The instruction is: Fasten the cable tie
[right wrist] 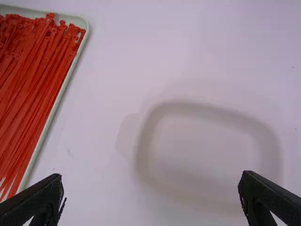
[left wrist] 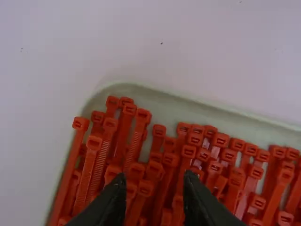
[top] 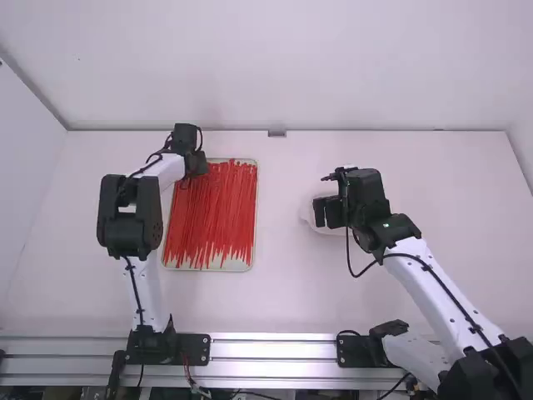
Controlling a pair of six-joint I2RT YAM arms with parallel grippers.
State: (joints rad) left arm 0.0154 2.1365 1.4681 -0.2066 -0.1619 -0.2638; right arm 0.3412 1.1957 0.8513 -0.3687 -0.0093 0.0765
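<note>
The ties (top: 212, 212) are heaped lengthwise in a tray (top: 256, 217) left of the desk's (top: 416, 167) middle, with their heads packed toward its far edge. The left claw (left wrist: 154, 176) is held just over those heads at the tray's far-left corner. It is released, its fingers parted narrowly, and nothing is gripped. Whether the heap is being touched cannot be told.

The right claw (right wrist: 150, 176) is spread wide and empty above a dish (right wrist: 207, 106) right of the tray.

The ties are red plastic: thin flat straps, ribbed along one face, each ended by a small squared head with a slot. They are judged to be very light, springy and slick. A strap can be expected to bend readily but spring back, and to slip from a loose pinch. Because they are tangled, neighbours are likely to be dragged up with the one chosen.

Hold is best taken on the strap just behind a head, where it is stiffest. The tail should be left free for the other claw to thread.

The tray is pale, shallow and round-cornered. The dish is white, smooth and oblong, with a small lip. The desk is matte white.
</note>
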